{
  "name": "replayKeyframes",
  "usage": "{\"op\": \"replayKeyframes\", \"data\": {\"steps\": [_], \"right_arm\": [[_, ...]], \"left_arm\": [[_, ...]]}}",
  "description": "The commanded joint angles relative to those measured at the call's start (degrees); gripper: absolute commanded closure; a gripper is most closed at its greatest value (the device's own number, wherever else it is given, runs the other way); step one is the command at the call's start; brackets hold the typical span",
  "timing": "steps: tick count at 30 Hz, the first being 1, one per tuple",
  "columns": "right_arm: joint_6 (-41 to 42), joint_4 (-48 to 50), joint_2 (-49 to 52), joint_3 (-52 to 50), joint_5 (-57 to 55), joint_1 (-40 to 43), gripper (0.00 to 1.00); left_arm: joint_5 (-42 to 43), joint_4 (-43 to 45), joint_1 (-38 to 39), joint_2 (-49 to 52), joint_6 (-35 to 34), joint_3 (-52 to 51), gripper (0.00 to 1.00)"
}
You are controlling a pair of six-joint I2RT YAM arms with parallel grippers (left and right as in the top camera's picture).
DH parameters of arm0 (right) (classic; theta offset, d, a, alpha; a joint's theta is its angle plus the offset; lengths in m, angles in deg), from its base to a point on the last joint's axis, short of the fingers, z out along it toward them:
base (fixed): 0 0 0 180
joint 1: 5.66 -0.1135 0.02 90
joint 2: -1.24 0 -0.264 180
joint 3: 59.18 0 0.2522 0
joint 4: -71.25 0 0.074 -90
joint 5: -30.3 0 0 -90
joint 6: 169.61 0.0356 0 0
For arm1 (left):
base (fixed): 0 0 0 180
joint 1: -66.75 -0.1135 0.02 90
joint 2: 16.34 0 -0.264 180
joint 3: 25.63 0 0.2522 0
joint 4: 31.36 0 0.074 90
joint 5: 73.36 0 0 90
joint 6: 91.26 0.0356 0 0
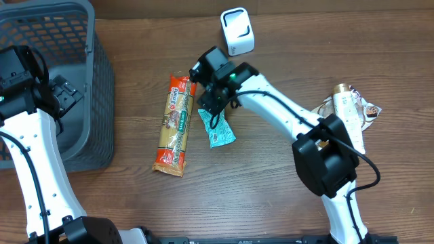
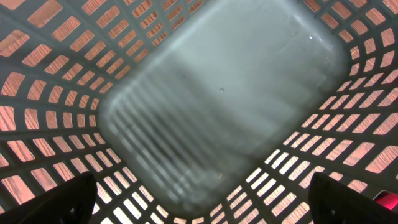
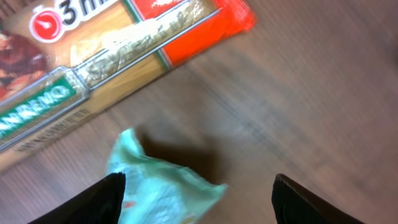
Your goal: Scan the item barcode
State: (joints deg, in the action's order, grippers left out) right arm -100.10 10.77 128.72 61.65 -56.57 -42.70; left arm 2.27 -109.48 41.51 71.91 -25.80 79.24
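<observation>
A small teal packet (image 1: 218, 130) lies flat on the wooden table, next to a long pasta packet (image 1: 175, 125) with red ends. My right gripper (image 1: 211, 103) hovers just over the teal packet's upper end. In the right wrist view the jaws (image 3: 199, 205) stand wide apart, and the crumpled teal packet (image 3: 158, 193) sits low beside the left finger with nothing clamping it. The pasta packet (image 3: 93, 68) crosses the top left of that view. A white barcode scanner (image 1: 237, 30) stands at the back. My left gripper (image 1: 64, 95) is open above the basket floor (image 2: 224, 106).
A dark grey mesh basket (image 1: 81, 81) fills the left side of the table. At the far right lies a white bottle-like item (image 1: 349, 112) on its side. The right arm (image 1: 291, 115) stretches diagonally across the middle.
</observation>
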Motion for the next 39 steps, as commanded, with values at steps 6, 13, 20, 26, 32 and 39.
{"op": "replayKeyframes", "data": {"steps": [6, 13, 20, 26, 32, 39], "right_arm": [[-10.62, 1.66, 2.45, -0.24, 12.17, 2.4, 0.33], [-9.2, 0.96, 7.04, -0.24, 13.33, 2.32, 0.39], [8.81, -3.45, 6.91, 1.77, 3.91, 3.87, 0.55], [31.71, -17.38, 6.91, 5.31, 6.58, 6.91, 0.41], [29.94, -23.56, 6.91, 9.33, 14.34, 9.94, 0.24], [26.01, -22.64, 6.93, 8.63, 21.94, 11.08, 0.12]], "left_arm": [[0.48, -0.15, 0.11, 0.15, -1.01, -0.26, 0.01], [0.48, -0.15, 0.11, 0.15, -1.01, -0.26, 0.0], [0.48, -0.15, 0.11, 0.15, -1.01, -0.26, 0.0], [0.48, -0.15, 0.11, 0.15, -1.01, -0.26, 0.0], [0.48, -0.15, 0.11, 0.15, -1.01, -0.26, 0.01], [0.48, -0.15, 0.11, 0.15, -1.01, -0.26, 0.0]]}}
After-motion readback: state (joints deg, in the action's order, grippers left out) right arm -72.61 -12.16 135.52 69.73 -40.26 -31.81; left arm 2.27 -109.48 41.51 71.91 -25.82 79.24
